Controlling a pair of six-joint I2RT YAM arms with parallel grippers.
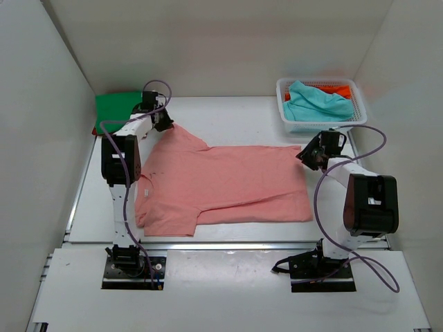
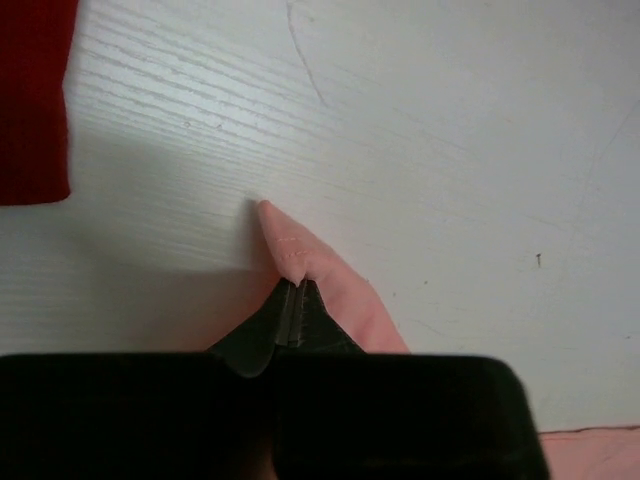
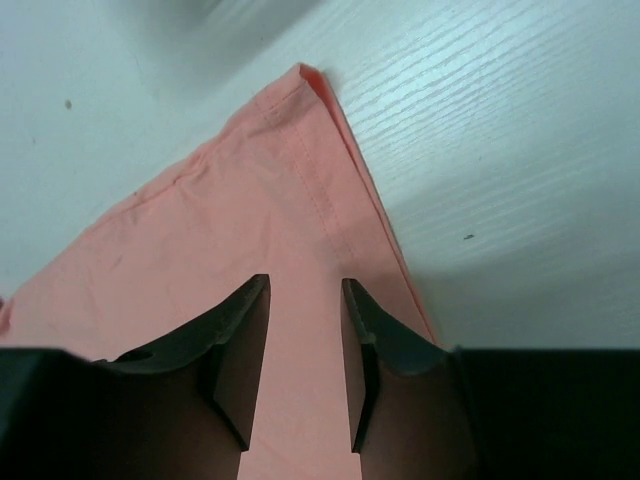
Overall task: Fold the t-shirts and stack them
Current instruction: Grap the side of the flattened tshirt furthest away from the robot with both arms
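Note:
A salmon-pink t-shirt lies spread flat across the table, collar end to the left. My left gripper is at its far-left sleeve tip, shut on a pinched point of the pink cloth, with the left gripper jaws pressed together. My right gripper hovers at the shirt's far-right hem corner. Seen from its wrist, the right gripper is open, and the pink hem lies flat under the gap between the jaws.
A green shirt lies folded at the far left on a red one. A white lattice basket at the far right holds a teal shirt and an orange one. White walls enclose the table.

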